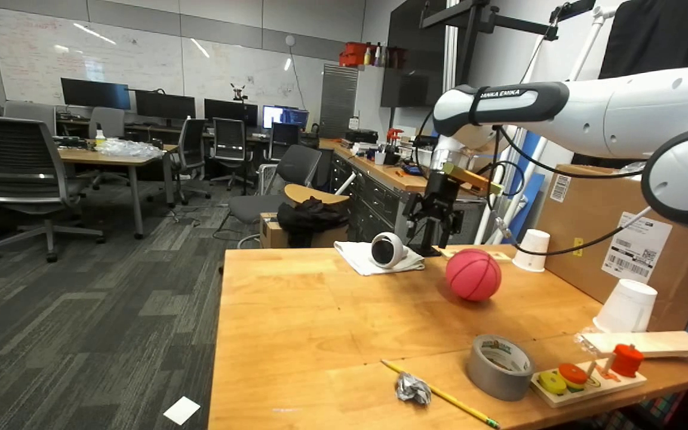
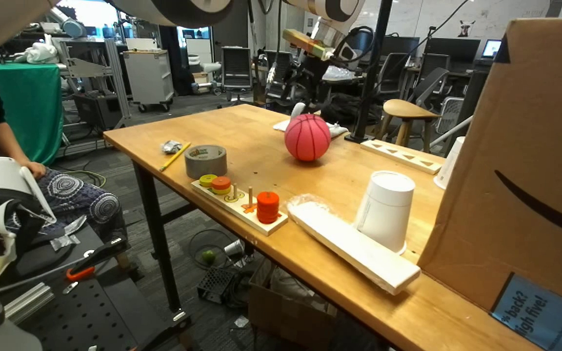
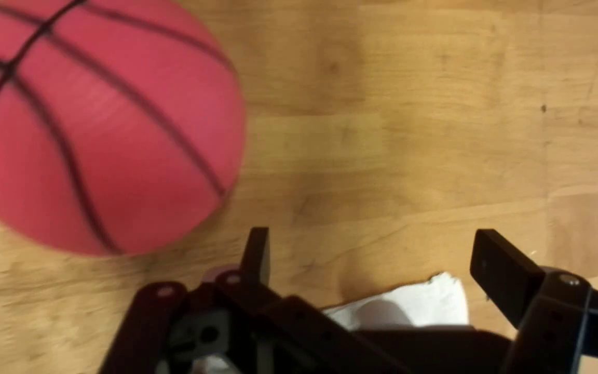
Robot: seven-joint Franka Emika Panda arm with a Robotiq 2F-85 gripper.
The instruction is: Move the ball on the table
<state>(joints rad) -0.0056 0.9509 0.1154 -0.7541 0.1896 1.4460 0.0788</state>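
A pink-red ball with black basketball lines (image 1: 473,275) rests on the wooden table (image 1: 296,322). It also shows in an exterior view (image 2: 308,137) and large at the upper left of the wrist view (image 3: 107,130), partly cut off by the frame edge. My gripper (image 1: 429,233) hangs above the table, beyond the ball and near the white cloth; it also shows in an exterior view (image 2: 298,97). In the wrist view the fingers (image 3: 371,231) are wide apart with nothing between them. The ball is outside the left finger, apart from it.
A white round device (image 1: 387,251) stands on a white cloth (image 1: 359,263) near the gripper. A black pole (image 2: 370,73) rises beside it. Tape (image 1: 501,365), pencil (image 1: 457,401), foil (image 1: 412,388), a peg toy (image 2: 242,202), white cups (image 1: 626,307) and a cardboard box (image 1: 583,221) also stand around.
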